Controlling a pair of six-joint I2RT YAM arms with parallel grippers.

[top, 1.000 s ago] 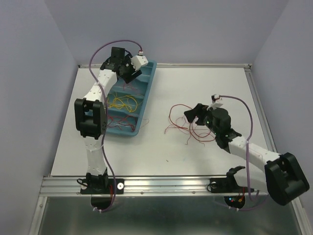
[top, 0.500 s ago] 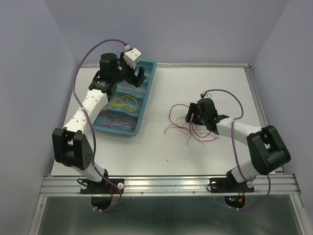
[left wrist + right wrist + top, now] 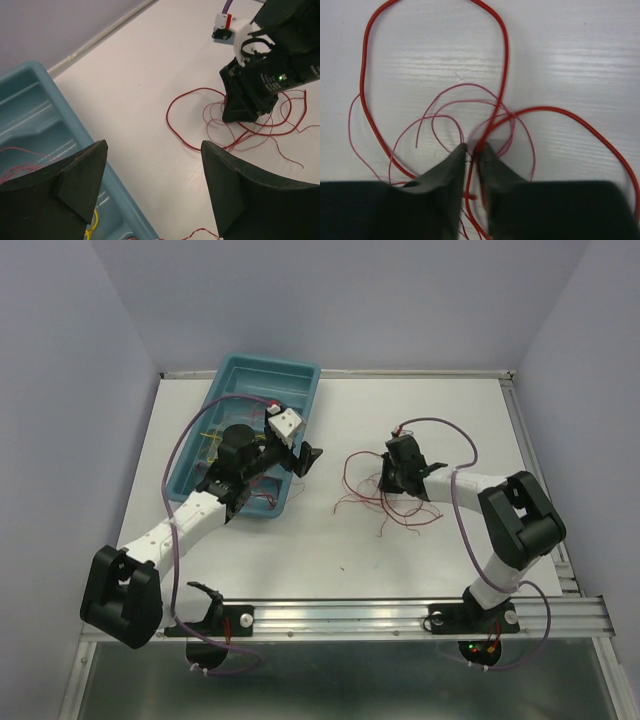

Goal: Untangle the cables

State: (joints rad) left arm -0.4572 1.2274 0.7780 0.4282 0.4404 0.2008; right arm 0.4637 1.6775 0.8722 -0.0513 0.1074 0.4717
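Note:
A loose tangle of thin red cables (image 3: pixel 372 492) lies on the white table right of centre. My right gripper (image 3: pixel 390 480) is down on this tangle, shut on one red cable (image 3: pixel 505 47) that runs between its fingertips (image 3: pixel 457 155). In the left wrist view the same gripper (image 3: pixel 236 116) stands on the red cables (image 3: pixel 169 120). My left gripper (image 3: pixel 308 458) hangs open just past the right rim of the teal tray (image 3: pixel 262 365), with nothing between its fingers (image 3: pixel 82 172). Yellow cables (image 3: pixel 93 226) and a few red ones lie in the tray (image 3: pixel 60 112), partly hidden by the left arm.
The tray is split into compartments and sits at the table's left. Purple cords run along both arms. A raised rim (image 3: pixel 525 440) borders the table at the back and right. A metal rail (image 3: pixel 340 615) carries the arm bases at the near edge.
My right gripper has shut on a red cable in the tangle. The left arm has swung from the tray's far end down to its right rim, its gripper still open.

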